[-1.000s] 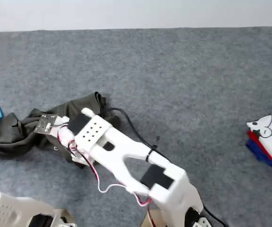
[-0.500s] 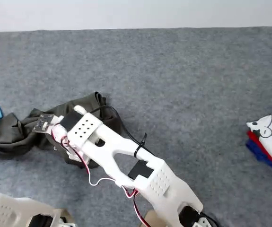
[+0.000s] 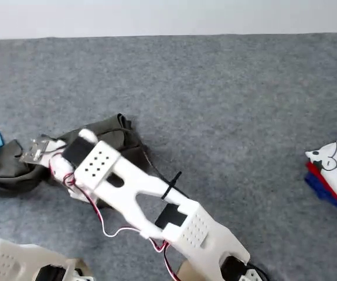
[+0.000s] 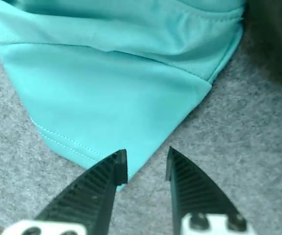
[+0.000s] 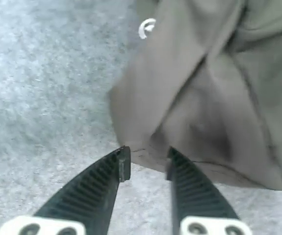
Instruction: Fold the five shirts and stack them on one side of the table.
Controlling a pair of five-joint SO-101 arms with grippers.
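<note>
The right hand [image 5: 145, 164] is being held slightly parted and is gripping nothing, its tips set at the near hem of the olive shirt [image 5: 204, 98], whose edge is lying just at the gap. The left hand [image 4: 145, 166] is likewise being held released, its tips poised at the pointed corner of the teal shirt [image 4: 111, 88]. Both shirts are lying crumpled at the left side of the grey worktop [image 3: 227, 88], the olive one bunched beneath the right arm and the teal one just beside it at the far edge. Well apart, at the right edge, a folded stack [image 3: 335, 170] is being built, with white lying over red and blue. The step in hand is judged to be the picking up of the olive shirt for spreading and folding. For the next move, the hem is needing to be pinched cleanly and drawn onto open worktop without the teal shirt being dragged along.
</note>
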